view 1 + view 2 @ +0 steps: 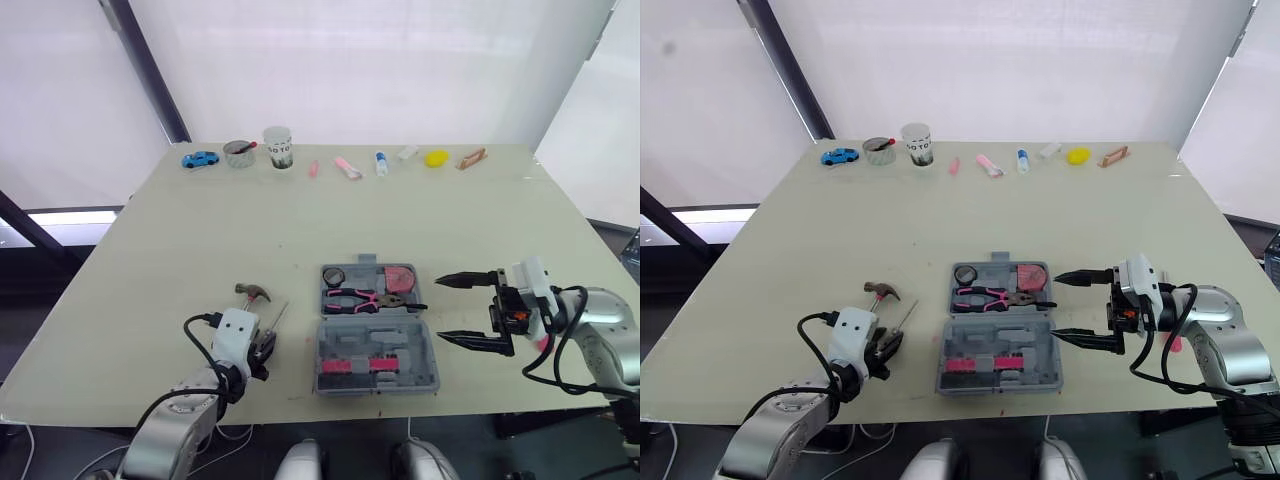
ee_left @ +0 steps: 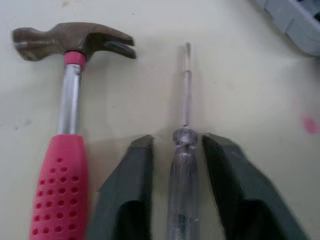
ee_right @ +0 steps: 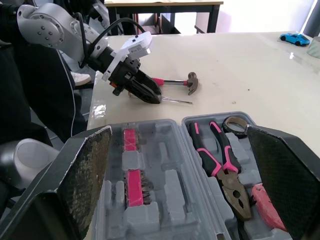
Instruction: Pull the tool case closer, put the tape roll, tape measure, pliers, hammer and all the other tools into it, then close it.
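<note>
Seeing my left gripper point(image 2: 177, 145) spread astride clear plastic screwdriver point(image 2: 185, 100), not pinching, steel hammer point(image 2: 70, 100) with dimpled pink grip alongside, my right gripper point(image 1: 440, 310) gaping beside open grey moulded tool case point(image 1: 377, 390), pink-handled pliers point(image 1: 365, 297) inside.

Both eye views look from the head down across the table point(image 1: 200, 230) to its far edge. The left wrist view sits close over the hammer point(image 2: 70, 100) and screwdriver point(image 2: 184, 150). The right wrist view looks low across the tool case point(image 3: 155, 124) toward them.
</note>
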Robot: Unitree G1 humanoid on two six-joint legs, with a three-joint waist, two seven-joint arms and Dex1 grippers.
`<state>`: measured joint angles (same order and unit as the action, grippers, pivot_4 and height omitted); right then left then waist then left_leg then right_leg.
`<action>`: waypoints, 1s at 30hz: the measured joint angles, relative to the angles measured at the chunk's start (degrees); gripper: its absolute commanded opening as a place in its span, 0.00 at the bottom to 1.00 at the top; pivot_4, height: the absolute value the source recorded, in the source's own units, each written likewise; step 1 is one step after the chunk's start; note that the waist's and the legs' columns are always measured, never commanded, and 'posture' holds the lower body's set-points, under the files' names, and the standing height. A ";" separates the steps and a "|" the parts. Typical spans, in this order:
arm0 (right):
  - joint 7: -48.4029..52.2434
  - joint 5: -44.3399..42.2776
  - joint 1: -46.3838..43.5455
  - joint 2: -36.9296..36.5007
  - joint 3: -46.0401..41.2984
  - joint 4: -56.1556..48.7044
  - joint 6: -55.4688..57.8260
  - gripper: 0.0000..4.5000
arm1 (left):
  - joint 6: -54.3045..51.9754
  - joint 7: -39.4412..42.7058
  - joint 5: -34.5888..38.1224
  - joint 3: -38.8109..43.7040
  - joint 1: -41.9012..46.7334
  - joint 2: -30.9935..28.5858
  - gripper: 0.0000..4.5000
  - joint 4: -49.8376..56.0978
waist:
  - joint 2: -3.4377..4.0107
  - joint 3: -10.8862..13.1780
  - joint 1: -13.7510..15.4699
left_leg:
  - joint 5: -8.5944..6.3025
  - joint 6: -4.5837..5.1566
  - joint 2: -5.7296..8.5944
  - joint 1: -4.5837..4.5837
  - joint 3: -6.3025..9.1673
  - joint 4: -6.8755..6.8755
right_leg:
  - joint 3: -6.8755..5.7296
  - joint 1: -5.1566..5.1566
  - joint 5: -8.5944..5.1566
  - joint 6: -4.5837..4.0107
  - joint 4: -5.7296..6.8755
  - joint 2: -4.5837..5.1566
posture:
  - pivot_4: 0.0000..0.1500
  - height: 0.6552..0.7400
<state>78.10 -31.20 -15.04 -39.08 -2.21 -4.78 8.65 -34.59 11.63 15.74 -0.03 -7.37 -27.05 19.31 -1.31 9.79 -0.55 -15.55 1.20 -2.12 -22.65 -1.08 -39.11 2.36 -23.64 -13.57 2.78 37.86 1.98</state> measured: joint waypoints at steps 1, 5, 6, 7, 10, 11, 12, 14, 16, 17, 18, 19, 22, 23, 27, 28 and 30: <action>-0.02 -0.21 0.00 0.03 -0.01 -0.05 -0.02 1.00 | -0.01 0.16 -0.28 0.05 0.11 0.18 0.02 -0.10 | 0.01 -0.01 -0.01 | 0.00 0.00 0.00 0.01 0.00 0.00 | 0.00 0.00 0.00 0.00 0.00 0.00 | 1.00 1.00; 0.02 -0.82 0.00 0.09 -0.01 -0.85 -0.07 1.00 | 0.01 0.81 -1.02 0.14 0.23 0.55 0.02 -0.26 | 0.04 -0.02 0.02 | 0.00 0.00 0.00 0.01 0.01 0.00 | 0.00 0.00 0.00 0.00 0.01 0.00 | 1.00 1.00; 0.02 -0.99 0.00 0.13 -0.02 -0.96 -0.07 1.00 | 0.02 1.04 -1.07 0.26 0.21 0.59 0.02 -0.29 | 0.04 -0.02 0.02 | 0.00 0.00 0.00 0.01 0.01 0.00 | 0.00 0.00 0.00 0.00 0.01 0.00 | 1.00 1.00; 0.01 -1.54 0.00 0.26 -0.03 -1.04 -0.04 1.00 | 0.03 1.33 -1.07 0.49 0.14 0.62 0.02 -0.31 | 0.04 -0.02 0.01 | 0.00 0.00 0.00 0.01 0.01 0.00 | 0.00 0.00 0.00 0.00 0.01 0.00 | 1.00 1.00; -0.31 -2.40 0.00 0.73 -0.06 -1.70 0.20 1.00 | 0.09 2.36 -1.06 1.30 -0.25 0.56 0.02 -0.30 | 0.04 -0.02 -0.05 | 0.00 0.00 -0.01 0.01 0.02 0.00 | 0.00 0.00 0.00 0.00 0.01 0.00 | 1.00 1.00; -0.45 -2.48 0.00 0.74 -0.06 -1.82 0.33 1.00 | 0.09 2.59 -0.98 1.51 -0.34 0.50 0.02 -0.28 | 0.04 -0.02 -0.06 | 0.00 0.00 -0.01 0.01 0.04 0.00 | 0.00 0.00 0.00 0.00 0.01 0.00 | 1.00 1.00; -0.65 -2.75 0.00 0.74 -0.06 -2.14 0.72 1.00 | 0.08 3.36 -0.88 1.92 -0.63 0.36 0.02 -0.15 | 0.04 -0.02 -0.13 | 0.00 0.00 -0.02 0.01 0.04 0.00 | 0.00 -0.01 0.00 0.00 0.01 0.00 | 1.00 1.00; -0.95 -3.10 0.11 0.75 -0.06 -2.65 1.12 1.00 | -0.05 4.28 -0.69 2.24 -0.89 0.06 0.02 0.17 | 0.04 -0.02 -0.18 | 0.00 0.00 -0.03 0.01 0.06 0.01 | 0.01 -0.01 0.00 -0.01 0.01 -0.01 | 1.00 1.00; -1.05 -3.51 0.35 0.80 -0.06 -3.56 1.28 1.00 | -0.69 7.20 0.67 2.56 -1.70 -1.67 0.02 1.35 | 0.03 -0.01 -0.18 | 0.00 0.00 -0.04 0.01 0.06 0.01 | -0.01 -0.02 -0.01 -0.01 0.01 -0.01 | 1.00 1.00; -1.06 -3.63 0.48 0.80 -0.06 -3.70 1.30 1.00 | -1.07 8.76 1.55 2.82 -1.82 -2.62 0.02 2.13 | 0.03 0.00 -0.17 | 0.00 0.00 -0.07 0.00 0.06 0.01 | -0.02 -0.02 -0.01 -0.01 0.00 -0.01 | 1.00 1.00; -1.05 -3.67 0.59 0.80 -0.06 -3.70 1.31 1.00 | -1.21 10.22 2.33 3.09 -1.72 -3.46 0.02 2.89 | 0.03 0.00 -0.14 | 0.00 0.00 -0.07 0.00 0.06 0.01 | -0.02 -0.02 -0.01 -0.01 0.00 0.00 | 1.00 1.00; -1.05 -3.67 0.62 0.80 -0.05 -3.70 1.31 1.00 | -1.26 11.72 3.05 3.52 -1.60 -4.42 0.02 3.58 | 0.03 0.00 -0.10 | 0.00 0.00 -0.07 -0.01 0.05 0.01 | -0.03 -0.02 -0.01 -0.01 0.00 0.00 | 1.00 1.00; -1.28 -3.28 1.37 0.61 -0.20 -3.60 1.07 1.00 | -1.26 20.04 6.42 3.99 0.57 -9.93 0.02 5.25 | 0.02 0.01 0.10 | 0.00 0.00 -0.05 -0.04 -0.02 0.01 | -0.09 -0.02 -0.02 -0.02 -0.01 0.01 | 1.00 1.00; -1.71 -3.02 2.12 0.32 -0.58 -3.57 1.04 1.00 | -1.30 24.49 7.86 3.78 2.64 -12.72 0.02 5.67 | 0.04 0.02 0.19 | 0.00 0.00 -0.04 -0.05 -0.07 0.01 | -0.10 -0.02 -0.02 -0.03 -0.01 0.01 | 1.00 1.00; -2.60 -1.27 6.24 -1.89 -2.53 -3.68 -0.13 1.00 | -1.48 37.74 8.66 -2.48 13.08 -20.74 0.02 4.70 | 0.08 0.05 0.04 | 0.00 0.00 0.02 -0.08 -0.17 0.02 | -0.05 -0.03 -0.02 0.00 -0.08 -0.05 | 1.00 1.00; -2.64 -1.20 6.36 -1.89 -2.73 -3.68 -0.15 1.00 | -1.48 38.16 8.58 -2.66 13.24 -20.74 0.02 4.64 | 0.08 0.05 0.00 | 0.00 0.00 0.02 -0.07 -0.17 0.02 | -0.05 -0.03 -0.02 0.00 -0.07 -0.05 | 1.00 1.00; -3.51 -0.93 9.38 -3.06 -4.64 -4.53 -0.18 1.00 | -2.77 42.25 7.65 -8.37 20.75 -20.87 0.02 0.90 | 0.07 0.12 0.21 | 0.00 0.01 0.05 -0.13 -0.10 0.01 | -0.14 -0.07 -0.02 0.02 -0.05 -0.09 | 1.00 1.00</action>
<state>74.59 -32.14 -5.66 -42.14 -6.85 -9.31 8.46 -37.36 53.87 23.40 -8.40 13.38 -47.92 20.21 -1.24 9.92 -0.33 -15.55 1.21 -2.07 -22.78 -1.18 -39.10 2.21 -23.71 -13.60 2.80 37.82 1.90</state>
